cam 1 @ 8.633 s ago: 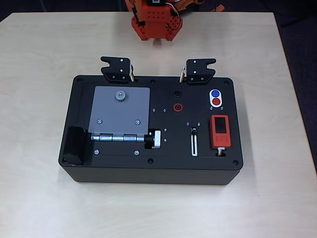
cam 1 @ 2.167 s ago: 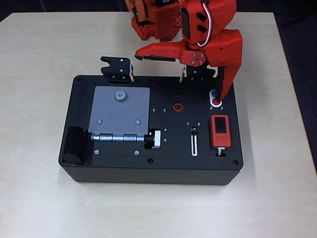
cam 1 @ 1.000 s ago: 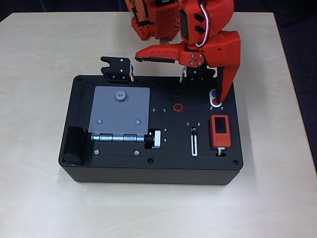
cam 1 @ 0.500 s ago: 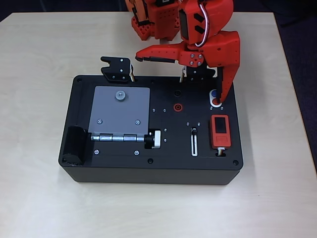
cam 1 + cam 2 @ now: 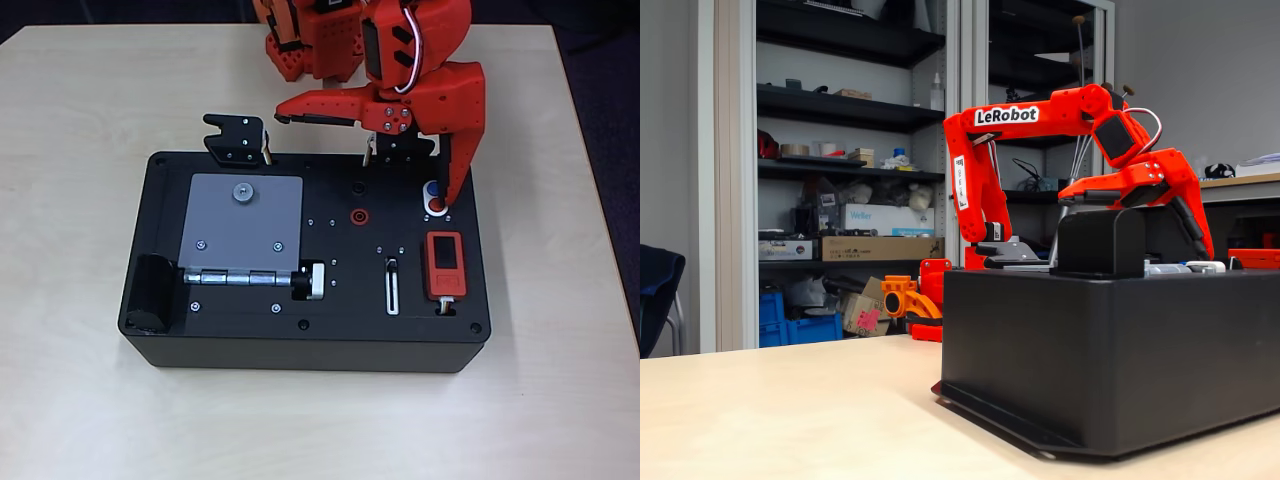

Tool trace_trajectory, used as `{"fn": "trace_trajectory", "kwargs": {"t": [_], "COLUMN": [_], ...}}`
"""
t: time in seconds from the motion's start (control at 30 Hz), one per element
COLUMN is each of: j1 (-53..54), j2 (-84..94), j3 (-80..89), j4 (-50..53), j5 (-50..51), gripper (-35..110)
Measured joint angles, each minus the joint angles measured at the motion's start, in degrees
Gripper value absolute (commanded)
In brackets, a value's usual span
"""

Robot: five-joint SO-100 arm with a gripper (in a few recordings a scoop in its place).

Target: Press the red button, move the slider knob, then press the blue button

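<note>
In the overhead view my orange gripper [image 5: 360,162] is open wide above the back right of the black box [image 5: 250,340]. One finger [image 5: 320,104] points left. The other finger [image 5: 455,170] points down at the white oval, and its tip lies over the red button [image 5: 436,208]; whether it touches I cannot tell. The blue button [image 5: 431,188] peeks out just left of that finger. The slider knob [image 5: 392,265] sits at the far end of its white-rimmed slot [image 5: 392,292], apart from the gripper. In the fixed view the arm [image 5: 1040,118] reaches over the box [image 5: 1110,350].
On the box lie a grey hinged plate [image 5: 240,225] with a silver-and-black cylinder knob [image 5: 312,281], a red ring socket [image 5: 357,215], a red screen module [image 5: 444,265] and two black brackets [image 5: 236,138] at the back edge. Bare tabletop [image 5: 80,250] surrounds it.
Since the earliest frame the arm came in from the back and lowered one fingertip onto the red button. Over the last second it has barely moved.
</note>
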Motion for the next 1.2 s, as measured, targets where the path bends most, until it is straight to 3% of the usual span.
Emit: {"fn": "trace_trajectory", "kwargs": {"t": [0.33, 0.63, 1.2], "j1": [0.8, 2.0, 7.0], "j2": [-0.2, -0.5, -1.4], "j3": [-3.8, -5.4, -8.9], "j4": [2.2, -0.6, 5.3], "j5": [-1.8, -4.8, -9.0], "gripper": [104, 93, 28]}}
